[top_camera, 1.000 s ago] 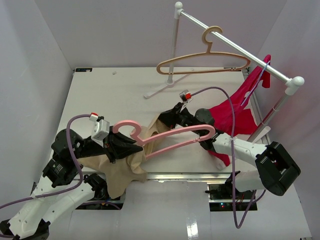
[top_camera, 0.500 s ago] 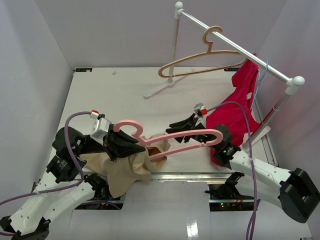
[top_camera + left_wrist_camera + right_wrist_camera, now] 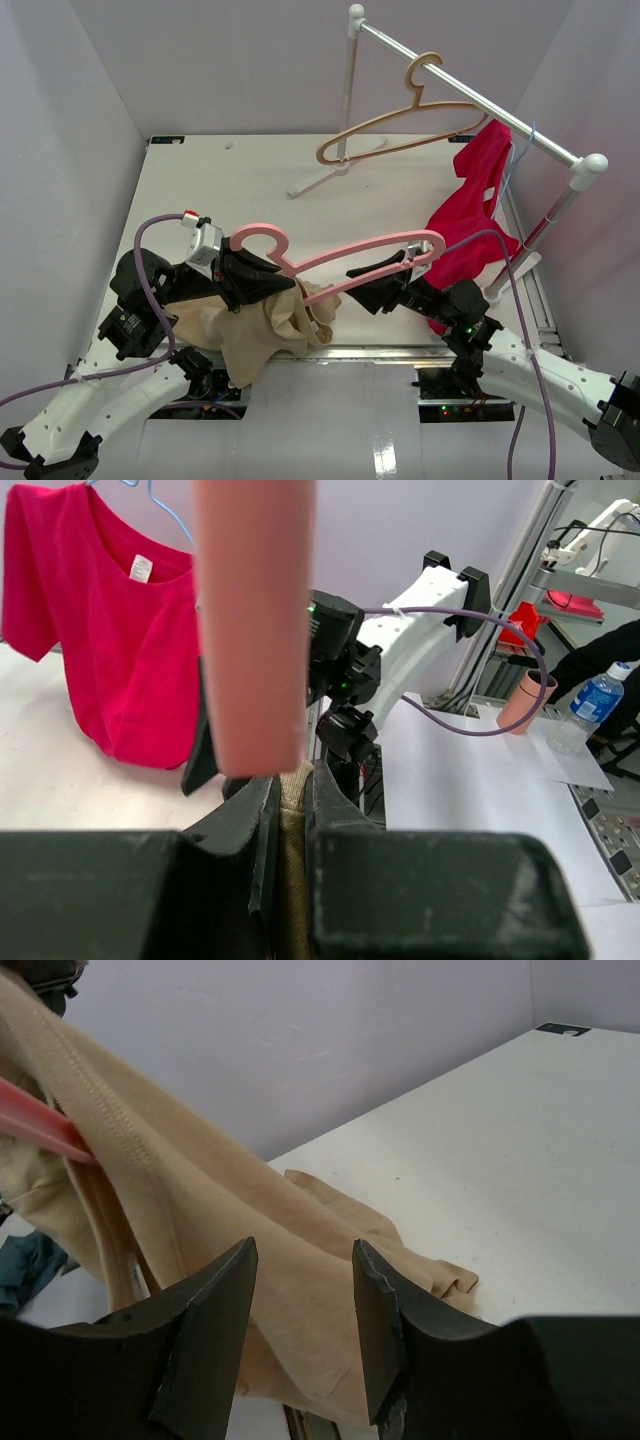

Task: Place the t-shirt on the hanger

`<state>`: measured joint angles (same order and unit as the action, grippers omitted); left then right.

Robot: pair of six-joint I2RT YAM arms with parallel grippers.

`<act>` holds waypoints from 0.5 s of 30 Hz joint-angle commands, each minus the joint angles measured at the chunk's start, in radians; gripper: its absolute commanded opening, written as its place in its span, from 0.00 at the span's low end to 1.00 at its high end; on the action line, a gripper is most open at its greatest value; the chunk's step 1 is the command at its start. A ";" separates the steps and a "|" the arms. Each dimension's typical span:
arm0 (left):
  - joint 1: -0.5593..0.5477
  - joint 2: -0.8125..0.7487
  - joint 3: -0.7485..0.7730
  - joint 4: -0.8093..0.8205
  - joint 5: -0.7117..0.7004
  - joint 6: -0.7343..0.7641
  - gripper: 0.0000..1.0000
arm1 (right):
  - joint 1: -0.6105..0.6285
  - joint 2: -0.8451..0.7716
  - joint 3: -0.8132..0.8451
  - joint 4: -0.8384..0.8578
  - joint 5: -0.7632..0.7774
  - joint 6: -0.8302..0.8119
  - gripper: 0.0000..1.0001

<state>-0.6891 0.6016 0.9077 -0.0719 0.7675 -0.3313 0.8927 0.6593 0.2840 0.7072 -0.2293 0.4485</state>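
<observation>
The tan t-shirt (image 3: 262,338) hangs bunched from my left gripper (image 3: 290,291) at the table's near edge. The left gripper is shut on a fold of the shirt (image 3: 293,825). The pink hanger (image 3: 360,252) rises from the same spot, hook to the left and far end up at the right; it is blurred in the left wrist view (image 3: 255,630). My right gripper (image 3: 360,290) is open and empty just right of the shirt, under the hanger's lower bar. In the right wrist view the shirt (image 3: 200,1190) and a bit of the hanger (image 3: 40,1120) lie beyond the open jaws (image 3: 302,1250).
A white garment rack (image 3: 470,95) stands at the back right with a peach hanger (image 3: 400,125) on it. A magenta-red garment (image 3: 470,220) hangs from a thin blue hanger (image 3: 517,155) close to my right arm. The rack's foot (image 3: 325,178) rests mid-table.
My right gripper has pulled back from the shirt toward the near edge. The left gripper lifted the hanger and shirt a little; the shirt has bunched. The magenta garment swung back under the rail.
</observation>
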 commanded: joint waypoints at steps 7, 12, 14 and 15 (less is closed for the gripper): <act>0.000 0.031 0.024 0.043 -0.067 0.006 0.00 | 0.159 0.028 0.037 -0.121 0.023 -0.100 0.51; 0.000 0.035 0.021 0.043 -0.067 0.011 0.00 | 0.197 0.057 0.004 -0.080 0.008 -0.093 0.51; 0.000 0.032 0.017 0.048 -0.067 0.011 0.00 | 0.212 0.066 -0.004 -0.065 0.016 -0.090 0.52; 0.000 0.033 0.016 0.050 -0.067 0.011 0.00 | 0.218 0.075 -0.003 -0.064 0.021 -0.090 0.52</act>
<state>-0.6891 0.6399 0.9077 -0.0700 0.7160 -0.3235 1.0822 0.7225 0.2836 0.5938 -0.2205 0.3763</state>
